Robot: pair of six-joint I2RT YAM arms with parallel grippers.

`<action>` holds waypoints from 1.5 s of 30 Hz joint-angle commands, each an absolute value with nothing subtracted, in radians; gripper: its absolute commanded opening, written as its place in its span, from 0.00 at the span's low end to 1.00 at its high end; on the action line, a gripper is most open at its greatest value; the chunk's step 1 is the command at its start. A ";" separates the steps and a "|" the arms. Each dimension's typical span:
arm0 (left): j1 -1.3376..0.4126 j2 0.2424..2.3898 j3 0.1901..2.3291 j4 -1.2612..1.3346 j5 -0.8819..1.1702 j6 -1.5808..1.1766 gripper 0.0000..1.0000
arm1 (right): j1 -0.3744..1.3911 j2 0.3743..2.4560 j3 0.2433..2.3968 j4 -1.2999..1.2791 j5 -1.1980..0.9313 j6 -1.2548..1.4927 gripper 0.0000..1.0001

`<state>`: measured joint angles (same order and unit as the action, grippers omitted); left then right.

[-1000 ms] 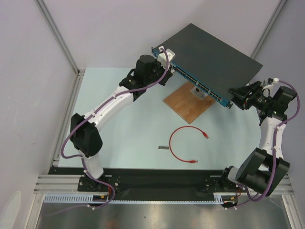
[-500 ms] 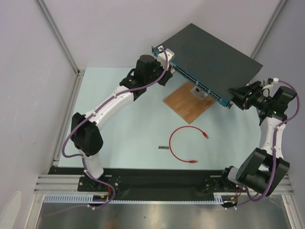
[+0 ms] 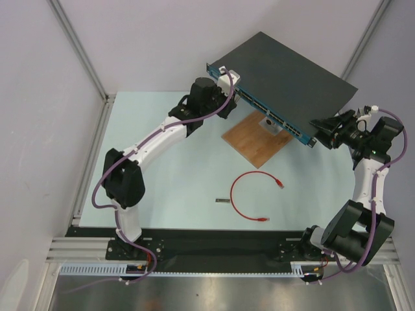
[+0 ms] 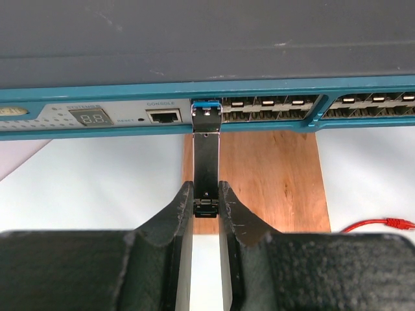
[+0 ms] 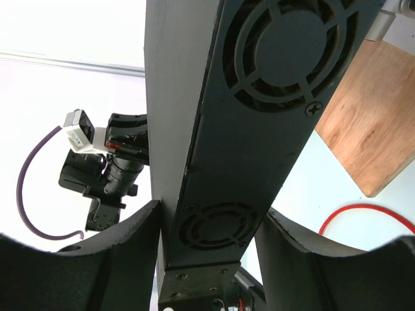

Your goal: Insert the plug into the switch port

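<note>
Loose cable on the bench, both grippers at the network switch

The thin, glossy red patch cable (image 3: 241, 196) curls in an open ring on the pale bench (image 3: 168, 168), on the near side of the wooden board (image 3: 256, 139) and apart from it. One red-booted plug (image 3: 279, 183) lies flat, its long axis slanting toward the right arm; the second end (image 3: 262, 219) points right. Held up above the board's far part is the flat, matte dark-grey network switch (image 3: 292, 71) with its teal front. The left gripper (image 4: 206, 197) is clamped on a slim grey metal module (image 4: 207, 152), its blue-tabbed end at the mouth of a switch port (image 4: 206, 110); whether it is seated I cannot tell. The right gripper (image 5: 209, 236) is clamped across the switch's fan-grilled end.
</note>
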<state>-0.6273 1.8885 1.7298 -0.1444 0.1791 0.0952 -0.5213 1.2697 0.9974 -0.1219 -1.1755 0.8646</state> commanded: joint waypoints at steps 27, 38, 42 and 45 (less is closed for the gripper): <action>-0.624 1.882 1.914 -0.173 0.259 0.060 0.00 | -0.423 1.296 1.095 -0.181 -0.971 0.603 0.00; -0.626 1.933 1.988 -0.150 0.265 0.046 0.00 | -0.419 1.310 1.104 -0.198 -0.979 0.586 0.00; -0.626 1.954 1.990 -0.126 0.262 0.041 0.00 | -0.419 1.312 1.109 -0.193 -0.986 0.591 0.00; -0.626 1.970 1.987 -0.089 0.259 0.020 0.03 | -0.420 1.318 1.106 -0.184 -1.002 0.606 0.00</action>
